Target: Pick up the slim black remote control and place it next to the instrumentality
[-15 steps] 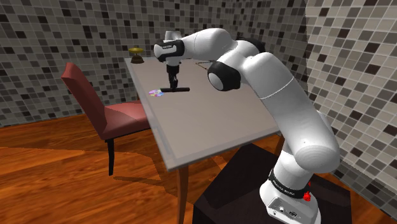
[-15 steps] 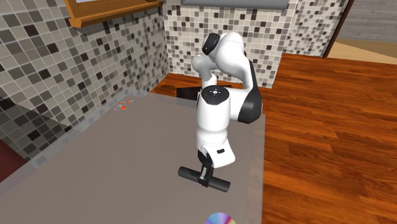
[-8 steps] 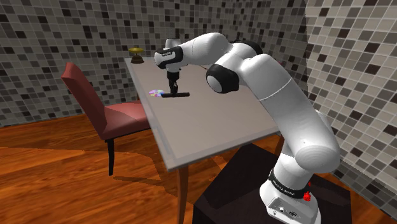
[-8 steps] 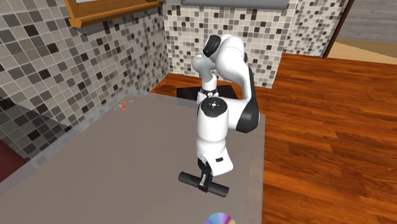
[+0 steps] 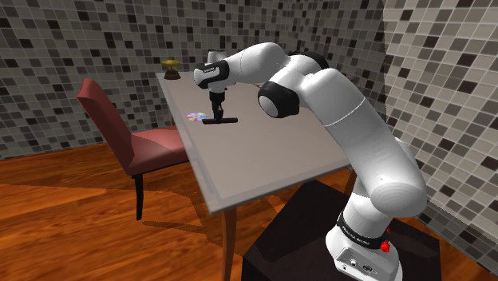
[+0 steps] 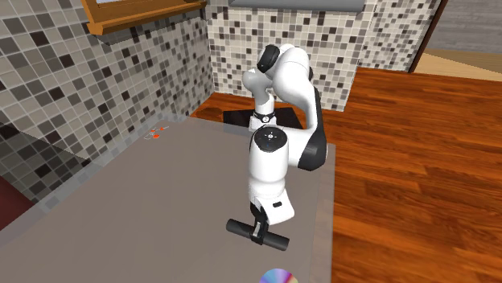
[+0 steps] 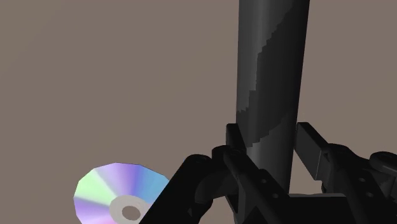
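The claw (image 7: 268, 151) is closed on the slim black remote (image 7: 270, 63), one finger (image 7: 236, 145) pressed to each long side near the middle of its length, so that the remote sticks out past the claw on both sides like a crossbar. In the shoulder view the claw (image 5: 216, 116) points straight down with the remote (image 5: 227, 120) lying level beneath it, and in the second exterior view the claw (image 6: 257, 233) grips the remote (image 6: 278, 239) low over the grey table (image 6: 145, 201); whether the remote rests on the tabletop or hangs just above it cannot be told. Just beside the claw, on the table (image 7: 95, 76), lies a shiny rainbow-tinted disc (image 7: 118, 195) (a CD, by the look of it), close to the remote but not touching it. The shoulder view sets this disc (image 5: 194, 116) just left of the claw, and the second exterior view sets the disc (image 6: 277, 277) in front of it, near the table's edge. Farther from the claw, at the table's (image 5: 263, 160) far corner, stands a small brass-coloured object (image 5: 170, 65), and a red chair (image 5: 120, 128) is pulled up to the side of the table on which the disc lies. Behind the claw the white arm (image 5: 351, 128) bends back to its dark stand (image 5: 303, 239) on the wooden floor (image 5: 80, 215), with mosaic-tiled walls (image 5: 80, 48) around.
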Motion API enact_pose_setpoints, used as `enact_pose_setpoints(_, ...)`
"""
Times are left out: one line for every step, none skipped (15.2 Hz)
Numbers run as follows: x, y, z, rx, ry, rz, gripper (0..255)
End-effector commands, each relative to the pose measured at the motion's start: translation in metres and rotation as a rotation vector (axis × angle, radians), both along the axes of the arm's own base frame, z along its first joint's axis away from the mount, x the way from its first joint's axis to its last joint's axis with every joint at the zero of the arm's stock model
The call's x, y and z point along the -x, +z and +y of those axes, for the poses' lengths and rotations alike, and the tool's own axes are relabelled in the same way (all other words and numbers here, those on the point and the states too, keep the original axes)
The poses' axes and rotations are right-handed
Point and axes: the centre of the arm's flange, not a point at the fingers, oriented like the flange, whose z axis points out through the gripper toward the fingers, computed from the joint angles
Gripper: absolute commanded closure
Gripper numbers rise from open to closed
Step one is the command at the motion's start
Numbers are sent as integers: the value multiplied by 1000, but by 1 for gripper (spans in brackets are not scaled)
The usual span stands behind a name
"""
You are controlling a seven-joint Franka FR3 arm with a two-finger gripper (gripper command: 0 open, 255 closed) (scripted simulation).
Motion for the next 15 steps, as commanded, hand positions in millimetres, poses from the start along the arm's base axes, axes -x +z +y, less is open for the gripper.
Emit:
enact_pose_setpoints(0, 0, 0, 0, 0, 0, 0)
enact_pose_setpoints(0, 0, 0, 0, 0, 0, 0)
enact_pose_setpoints(0, 0, 0, 0, 0, 0, 0)
enact_pose_setpoints(0, 0, 0, 0, 0, 0, 0)
enact_pose_setpoints(0, 0, 0, 0, 0, 0, 0)
enact_pose_setpoints(0, 0, 0, 0, 0, 0, 0)
enact_pose_setpoints(1, 13, 0, 0, 0, 0, 0)
enact_pose_setpoints(2, 26, 1, 0, 0, 0, 0)
enact_pose_setpoints(3, 40, 1, 0, 0, 0, 0)
enact_pose_setpoints(4, 50, 2, 0, 0, 0, 0)
enact_pose_setpoints(4, 50, 2, 0, 0, 0, 0)
enact_pose_setpoints(4, 50, 2, 0, 0, 0, 0)
enact_pose_setpoints(4, 50, 2, 0, 0, 0, 0)
enact_pose_setpoints(4, 50, 2, 0, 0, 0, 0)
enact_pose_setpoints(4, 50, 2, 0, 0, 0, 0)
